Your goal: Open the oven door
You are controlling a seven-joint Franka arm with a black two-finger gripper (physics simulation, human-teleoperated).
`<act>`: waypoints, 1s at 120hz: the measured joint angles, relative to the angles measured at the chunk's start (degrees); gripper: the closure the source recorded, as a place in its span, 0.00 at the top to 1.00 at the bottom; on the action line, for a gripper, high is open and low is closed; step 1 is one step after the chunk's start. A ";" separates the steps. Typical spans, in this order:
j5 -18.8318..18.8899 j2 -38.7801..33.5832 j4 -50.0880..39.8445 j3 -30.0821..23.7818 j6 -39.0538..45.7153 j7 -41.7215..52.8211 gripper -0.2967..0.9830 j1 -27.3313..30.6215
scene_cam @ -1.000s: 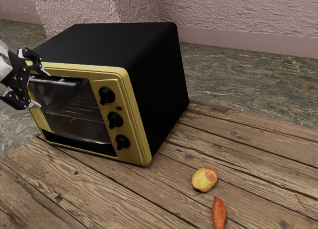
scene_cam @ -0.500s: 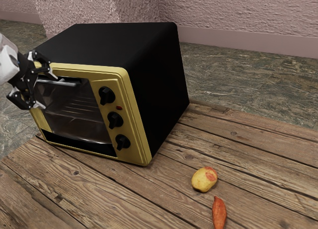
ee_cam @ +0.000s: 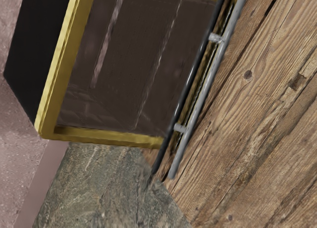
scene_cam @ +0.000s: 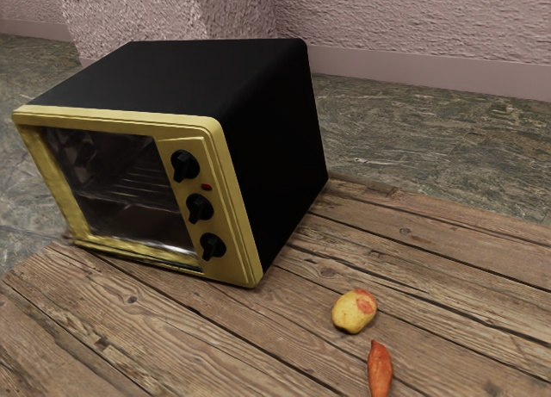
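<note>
- The worktop (scene_cam: pixel 284 345) carries the oven and runs out past its knob end, so any downward push should end gently, short of pressing into the wood.
- The oven (scene_cam: pixel 280 147) shows its gold inner sides around the opening; the step looks to be the last of the lowering, or backing off.
- The door (ee_cam: pixel 198 60) looks swung down, its dark edge low along the oven's base. If more travel is wanted, follow the hinge arc at the oven's bottom, down and outward, never pulling straight.
- The handle (ee_cam: pixel 208 84) runs beside that edge, on the worktop side of the oven's opening, ahead of the jaws. To leave it, draw back clear of the oven's front without catching the bar and lifting the door.
- The jaws: whether they stand wide, narrow or closed on something, I cannot tell.
- The potato (scene_cam: pixel 355 311) and the carrot (scene_cam: pixel 380 371) lie well apart from the oven, beyond its knob end, out of the door's way.
</note>
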 joint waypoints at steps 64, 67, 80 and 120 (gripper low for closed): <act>15.44 66.55 45.40 -57.58 -21.68 -57.97 0.77 -5.92; 15.69 66.07 44.89 -57.58 -21.66 -60.59 0.77 -6.23; 16.36 65.36 44.15 -57.56 -21.60 -70.78 0.77 -7.78; 16.81 65.27 44.03 -57.54 -21.52 -92.77 0.78 -6.41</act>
